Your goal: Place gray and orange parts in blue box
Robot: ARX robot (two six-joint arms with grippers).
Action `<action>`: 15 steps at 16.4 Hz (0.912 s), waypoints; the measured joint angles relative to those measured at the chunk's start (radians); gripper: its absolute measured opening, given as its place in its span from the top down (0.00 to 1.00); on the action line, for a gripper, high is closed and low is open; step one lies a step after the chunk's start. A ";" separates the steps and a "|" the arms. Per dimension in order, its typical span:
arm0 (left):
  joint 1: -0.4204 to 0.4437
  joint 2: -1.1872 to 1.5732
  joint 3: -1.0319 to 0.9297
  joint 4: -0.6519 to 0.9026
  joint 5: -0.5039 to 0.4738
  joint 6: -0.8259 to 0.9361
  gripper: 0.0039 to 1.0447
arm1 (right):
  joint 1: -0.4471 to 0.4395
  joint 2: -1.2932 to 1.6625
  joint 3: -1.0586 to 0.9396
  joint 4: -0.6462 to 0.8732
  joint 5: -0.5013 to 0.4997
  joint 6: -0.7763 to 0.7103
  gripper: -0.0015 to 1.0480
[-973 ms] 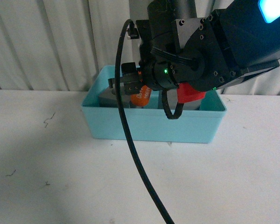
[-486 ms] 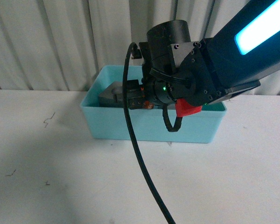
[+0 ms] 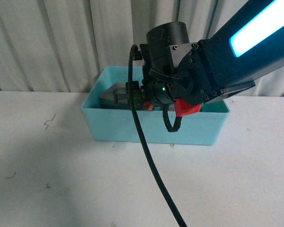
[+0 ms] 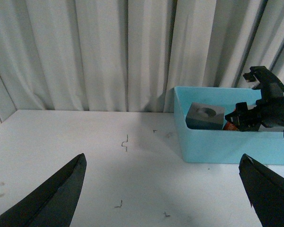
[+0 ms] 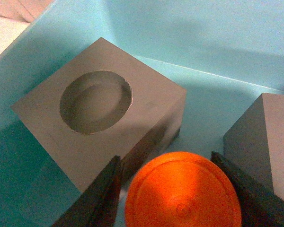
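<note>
Orange, plastic: the cylinder (image 5: 183, 191) is held end-on between the two dark fingers (image 5: 100, 196) of the right tool (image 5: 173, 198), which is pinched on its sides. In the right wrist view its round face is seen from above, so its long axis is judged to run roughly straight down toward the box floor.

Gray, matte: the cube with the round hole (image 5: 102, 120) lies at about 10 o'clock from the cylinder, just beside it; contact cannot be told. A second gray cube (image 5: 262, 139) stands at about 2 o'clock, its top face partly out of frame. Both rest on the floor of the blue box (image 5: 199, 42). The cylinder hangs over the bare strip between them; the release is judged to turn on that gap.

White: the desk (image 3: 61, 156), with the blue box (image 3: 151, 125) at 12 o'clock in the front view. There the right arm's wrist hides part of the box interior; a good part of the holed cube (image 3: 114, 97) shows.

Left tool (image 4: 163, 189): fingers spread wide, empty, well apart from the box (image 4: 217, 142). Its view shows the right tool (image 4: 244, 118) inside the box beside the holed cube (image 4: 205, 116). The right arm is nearer.
</note>
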 joint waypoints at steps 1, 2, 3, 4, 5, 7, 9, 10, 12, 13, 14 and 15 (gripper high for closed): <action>0.000 0.000 0.000 0.000 0.000 0.000 0.06 | 0.000 0.000 -0.003 0.006 0.000 0.000 0.38; 0.000 0.000 0.000 0.000 0.000 0.000 0.06 | 0.000 0.000 -0.009 0.014 0.000 0.001 0.27; 0.000 0.000 0.000 0.000 0.000 0.000 0.06 | 0.000 -0.005 -0.019 0.025 0.000 0.003 0.17; 0.000 0.000 0.000 0.000 0.000 0.000 0.06 | 0.000 -0.018 -0.038 0.039 0.005 0.002 0.06; 0.000 0.000 0.000 0.000 0.000 0.000 0.06 | -0.001 -0.032 -0.057 0.051 0.005 0.002 0.05; 0.000 0.000 0.000 0.000 0.000 0.000 0.06 | -0.004 -0.111 -0.138 0.100 0.021 -0.028 0.06; 0.000 0.000 0.000 0.000 0.000 0.000 0.06 | -0.014 -0.298 -0.282 0.185 0.041 -0.061 0.06; 0.000 0.000 0.000 0.000 0.000 0.000 0.06 | -0.028 -0.450 -0.387 0.212 0.072 -0.072 0.06; 0.000 0.000 0.000 0.000 0.000 0.000 0.06 | -0.069 -0.717 -0.601 0.211 0.143 -0.068 0.06; 0.000 0.000 0.000 0.000 0.000 0.000 0.06 | -0.084 -0.859 -0.747 0.172 0.209 -0.054 0.06; 0.000 0.000 0.000 0.000 0.000 0.000 0.06 | -0.084 -0.973 -0.878 0.115 0.269 -0.033 0.06; 0.000 0.000 0.000 0.000 0.000 0.000 0.06 | -0.056 -1.089 -0.996 0.035 0.347 0.006 0.06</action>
